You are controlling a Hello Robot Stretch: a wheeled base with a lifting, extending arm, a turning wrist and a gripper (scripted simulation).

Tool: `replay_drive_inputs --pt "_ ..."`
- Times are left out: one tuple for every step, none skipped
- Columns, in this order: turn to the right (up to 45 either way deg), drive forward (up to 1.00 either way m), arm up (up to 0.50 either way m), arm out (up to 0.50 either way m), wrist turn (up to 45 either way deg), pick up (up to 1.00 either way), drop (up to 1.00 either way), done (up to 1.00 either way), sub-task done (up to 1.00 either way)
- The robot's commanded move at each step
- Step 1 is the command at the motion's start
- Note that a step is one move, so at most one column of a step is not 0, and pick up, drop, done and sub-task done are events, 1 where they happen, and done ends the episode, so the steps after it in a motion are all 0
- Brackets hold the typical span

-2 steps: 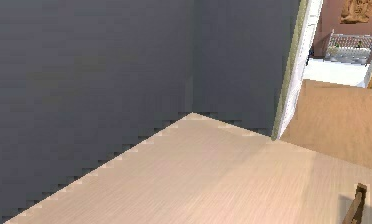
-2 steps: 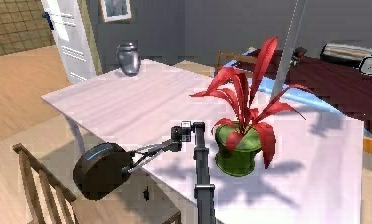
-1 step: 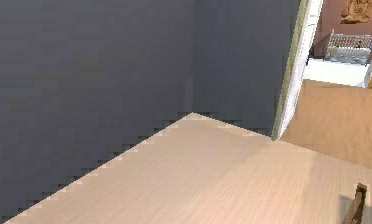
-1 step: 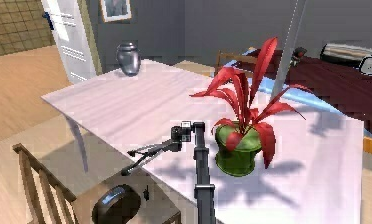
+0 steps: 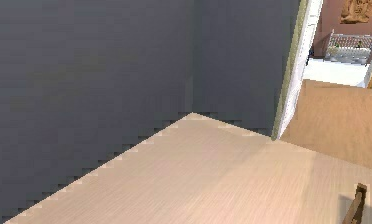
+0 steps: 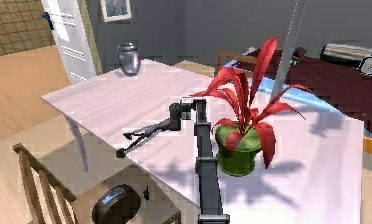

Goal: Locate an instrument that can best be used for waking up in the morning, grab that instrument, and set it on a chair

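- Gripper (image 6: 124, 150) reaches out at the table (image 6: 104, 95) edge, with only bare tabletop behind its fingers, so we log it as holding nothing. We cannot read the finger setting.
- Dark round thing (image 6: 119, 205) sits just below the gripper, at the chair (image 6: 39, 180) seat. It may be the alarm clock, but the shape is too vague to confirm.
- Plant (image 6: 244, 110) stands right of the gripper and the vase (image 6: 128, 58) well beyond it, both outside the reach line.
- Judgement: if that is the clock, placement looks done.
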Motion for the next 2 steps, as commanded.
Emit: replay_drive_inputs --pt "0.0 0.0 0.0 -0.08 0.0 0.0 0.0 0.0 0.0" --pt "0.0 0.0 0.0 0.0 0.0 0.0 0.0 1.0 0.0"
